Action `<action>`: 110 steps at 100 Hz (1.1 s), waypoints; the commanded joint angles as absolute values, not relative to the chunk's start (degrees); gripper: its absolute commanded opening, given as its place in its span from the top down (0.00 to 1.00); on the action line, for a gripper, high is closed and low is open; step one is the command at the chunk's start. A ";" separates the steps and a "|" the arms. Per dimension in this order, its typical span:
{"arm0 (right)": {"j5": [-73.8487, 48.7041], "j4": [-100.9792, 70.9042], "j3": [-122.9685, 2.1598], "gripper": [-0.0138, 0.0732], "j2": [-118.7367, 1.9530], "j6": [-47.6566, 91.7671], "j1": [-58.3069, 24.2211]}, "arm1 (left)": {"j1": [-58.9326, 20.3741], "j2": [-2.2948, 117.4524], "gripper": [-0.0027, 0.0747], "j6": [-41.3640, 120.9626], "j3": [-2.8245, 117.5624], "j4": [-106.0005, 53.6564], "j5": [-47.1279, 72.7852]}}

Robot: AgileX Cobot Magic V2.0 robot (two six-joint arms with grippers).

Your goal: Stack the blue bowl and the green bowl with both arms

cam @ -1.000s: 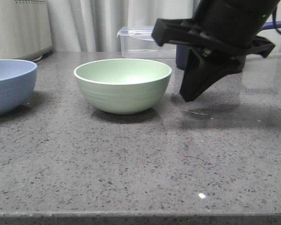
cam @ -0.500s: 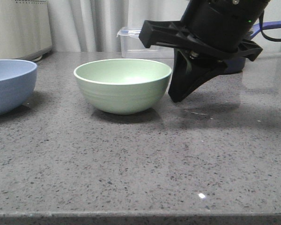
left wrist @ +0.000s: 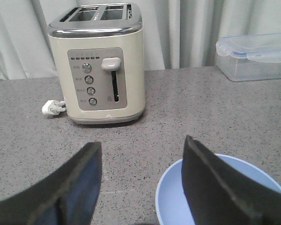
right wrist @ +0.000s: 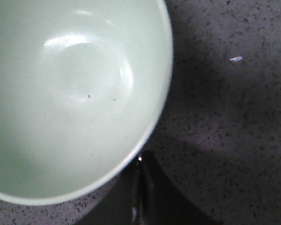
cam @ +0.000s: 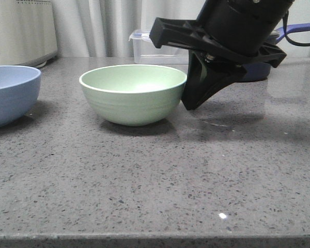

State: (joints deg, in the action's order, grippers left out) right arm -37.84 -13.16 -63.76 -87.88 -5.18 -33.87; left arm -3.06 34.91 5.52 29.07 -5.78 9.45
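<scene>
- Here the right arm's angular black gripper [cam: 188,103] sits low at the outer wall of the round, matte, pale mint-green bowl [cam: 133,94], its tip touching or all but touching the side that faces it; in the right wrist view the fingers look pressed together just outside the rim [right wrist: 138,159].
- The left arm's black gripper [left wrist: 140,183] is spread wide, held well above and short of the round, matte, light-blue bowl [left wrist: 178,197], with no rim between its fingers; no contact is visible.
- Both bowls rest upright and apart on the speckled grey stone surface [cam: 155,181], so nothing is stacked yet.
- The step in hand looks like securing each bowl: the left is not yet lined up for a rim pinch, the right is set against the green bowl, perhaps to nudge or steady it.
- Next, the left gripper needs to pinch the blue rim and lift; the right must part its fingers to straddle the green rim, or brace it while the blue bowl comes over.
</scene>
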 commanded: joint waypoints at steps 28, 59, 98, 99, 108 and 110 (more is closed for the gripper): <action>-35.50 -14.03 -65.06 0.92 -86.04 -4.38 -33.75 | -2.76 42.47 0.47 5.32 36.99 -8.52 19.07; -35.56 -14.03 -65.06 0.92 -86.04 -4.38 -33.75 | -2.76 59.24 0.47 3.63 50.03 -9.16 34.43; -35.61 -14.03 -65.06 0.92 -86.04 -4.38 -33.75 | -2.76 73.90 0.47 3.63 57.65 -9.16 39.64; -35.61 -14.03 -65.06 0.92 -86.04 -4.38 -33.75 | -2.76 74.07 0.47 3.63 57.79 -9.16 39.64; -35.61 -14.03 -65.06 0.92 -86.04 -4.38 -33.75 | -2.76 76.01 0.47 3.63 58.18 -9.16 39.64; -35.61 -14.03 -65.06 0.92 -86.04 -4.38 -33.75 | -2.76 76.29 0.47 3.63 58.18 -9.16 39.64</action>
State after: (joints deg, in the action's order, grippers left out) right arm -37.78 -13.47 -63.76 -87.96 -5.09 -33.87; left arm -3.06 76.21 4.25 56.06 -8.21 41.55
